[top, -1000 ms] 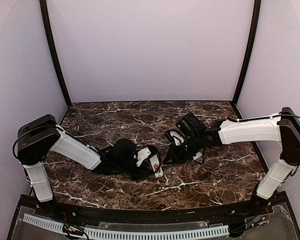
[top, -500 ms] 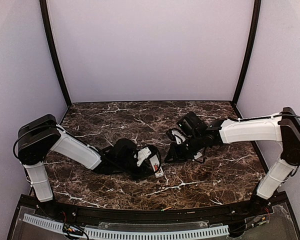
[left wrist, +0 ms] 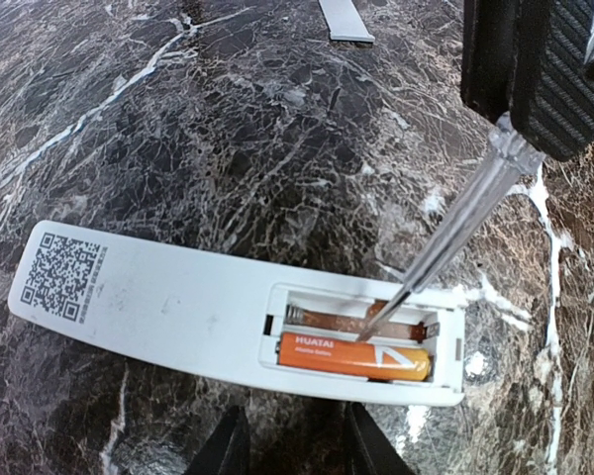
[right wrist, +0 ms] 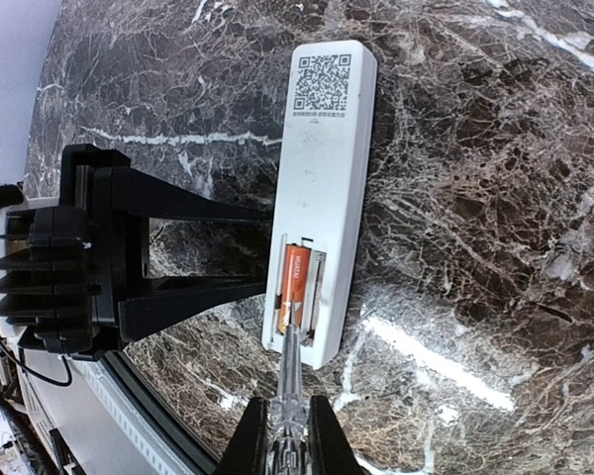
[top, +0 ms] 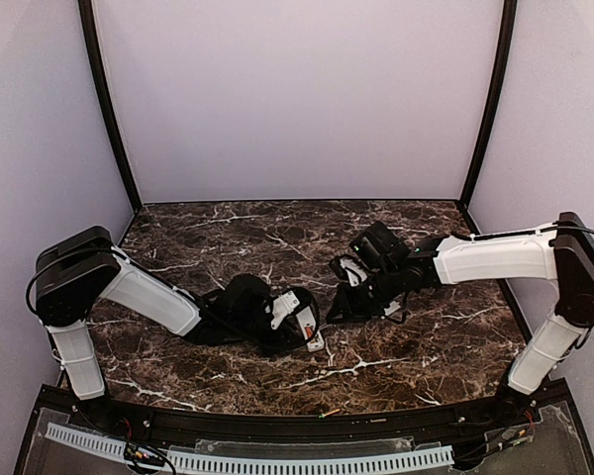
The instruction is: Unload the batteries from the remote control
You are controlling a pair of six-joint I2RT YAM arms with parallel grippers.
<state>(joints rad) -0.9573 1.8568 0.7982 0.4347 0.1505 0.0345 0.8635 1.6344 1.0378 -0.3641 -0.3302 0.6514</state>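
**Probe in the battery bay as two arms meet over a white remote**

From above, both arms reach to the middle of the dark marbled table (top: 426, 346). The remote control (top: 313, 339) lies there as a small white sliver at the tip of the left gripper (top: 305, 325). The right gripper (top: 342, 309) hangs just beside it, slanting down toward the handset. At this range neither gripper's jaws can be read.

The left wrist camera shows the remote lying back-up, with a QR label at one end and the battery recess uncovered at the other. One of the batteries (left wrist: 354, 357), orange with white lettering, sits in the nearer slot. The farther slot shows only something brownish that cannot be made out. A slim translucent tool (left wrist: 455, 228) is clamped in the right gripper's closed jaws, and its tip is at the orange battery. The left gripper's fingertips (left wrist: 230, 447) stand apart at the bottom of the view, at the remote's near long edge. A flat grey-white piece (left wrist: 346, 20) lies well apart on the marble.

The right wrist camera looks down the tool to the recess, where the orange battery lies lengthwise. The left gripper's two black fingers are spread along the remote's long side, not around it, and their tips reach its edge at the recess end.
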